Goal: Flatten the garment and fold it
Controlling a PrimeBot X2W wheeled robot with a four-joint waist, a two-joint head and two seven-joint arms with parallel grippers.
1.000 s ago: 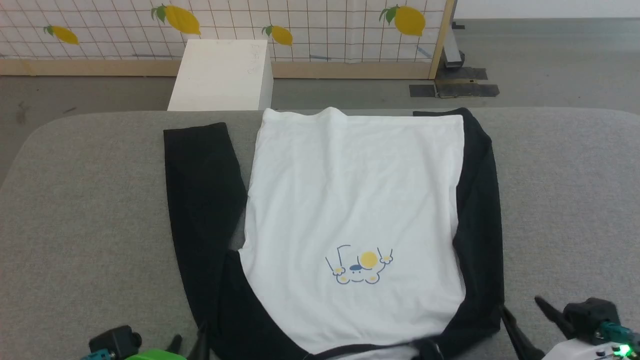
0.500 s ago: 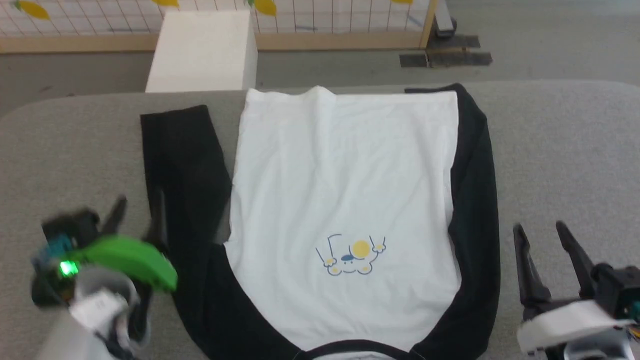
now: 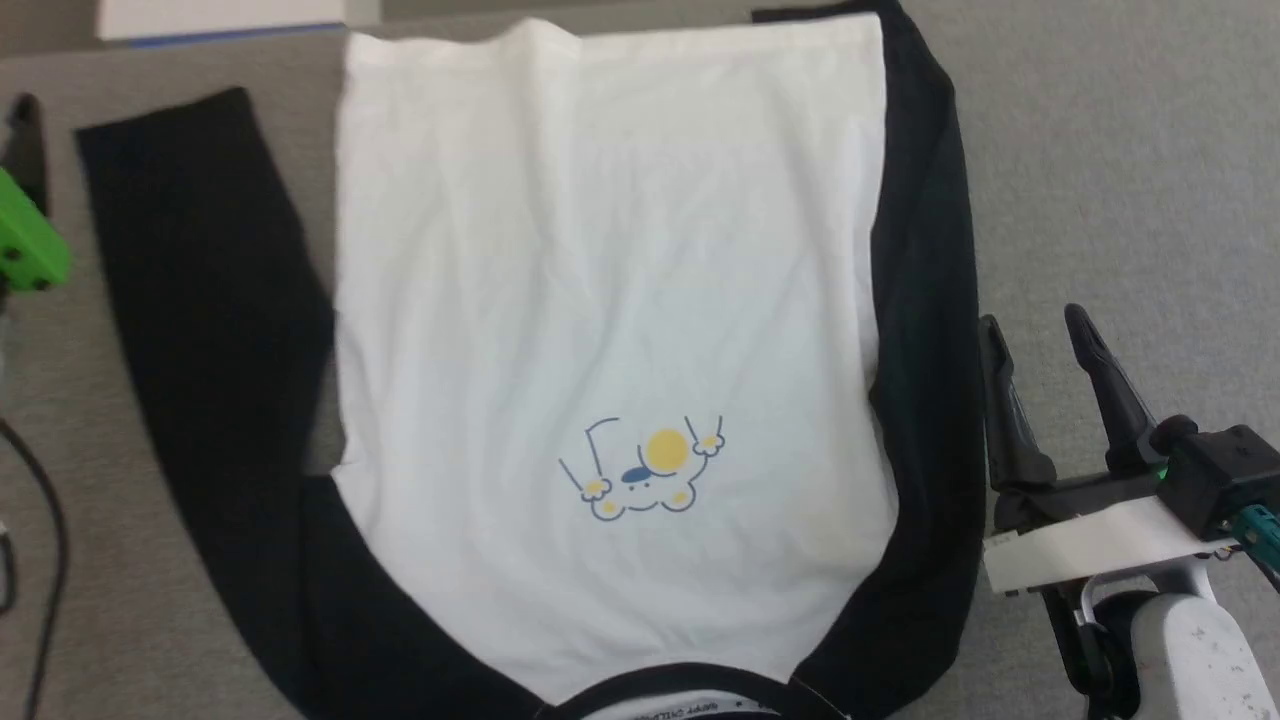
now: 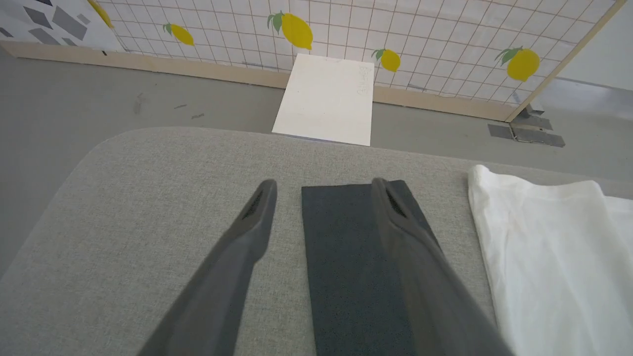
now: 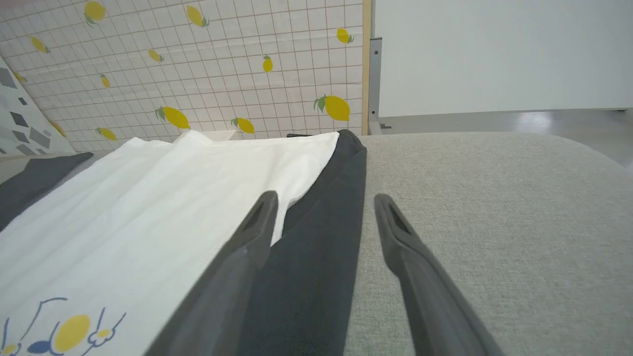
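We are poising the left gripper [image 4: 324, 184] and right gripper [image 3: 1032, 320], both wide and empty, by the T-shirt's [image 3: 600, 250] black sleeves [image 3: 200, 300], seemingly for folding inward.

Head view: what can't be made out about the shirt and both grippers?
Collar lettering on the large white T-shirt with black sleeves: too small, cut by the bottom edge.
Left gripper: mostly cut off by the left edge.
Right gripper: contact with the black sleeve beside it cannot be judged from above.
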